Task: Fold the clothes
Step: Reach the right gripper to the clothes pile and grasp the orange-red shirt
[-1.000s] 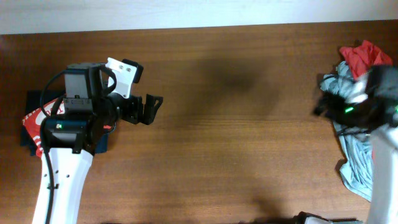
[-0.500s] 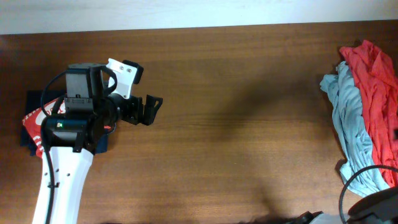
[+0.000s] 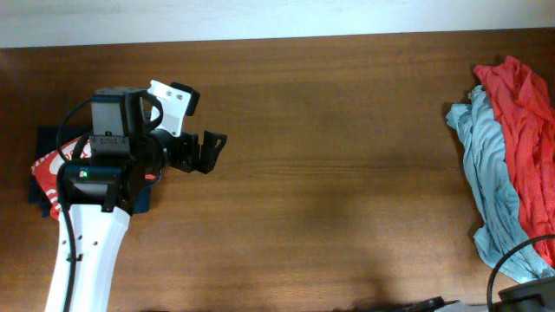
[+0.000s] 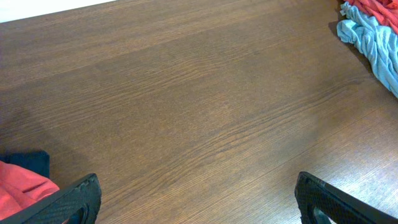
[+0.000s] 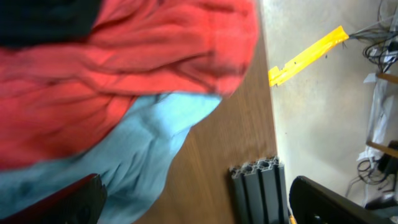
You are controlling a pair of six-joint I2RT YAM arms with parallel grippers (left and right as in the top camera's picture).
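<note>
At right lie one red shirt [image 3: 523, 130], one blue shirt [image 3: 486, 178], one black shirt.

Table [image 3: 347, 130]: ran the full width of the overhead view, with clothes at both ends.
Folded stack [image 4: 22, 177]: sat at the table's left edge, partly under the left arm [image 3: 87, 243].
Lettered T-shirt [image 3: 50, 166]: lay on top of the stack, over the bottom T-shirt [image 3: 52, 136], whose edges stuck out behind and in front.
Left gripper [image 3: 210, 153]: hung just right of the stack, pointing toward the table's right side.
Heap [image 4: 373, 37]: lay at the table's right edge, well apart from the stack.
Heap's left T-shirt [image 3: 481, 182]: lay on the side facing the table's middle.
Heap's right T-shirt [image 3: 525, 139]: lay along the edge, partly over the left one and reaching farther back.
Right gripper [image 5: 194, 183]: hung above the heap at the table's edge, with the floor [image 5: 323, 124] beyond.
</note>
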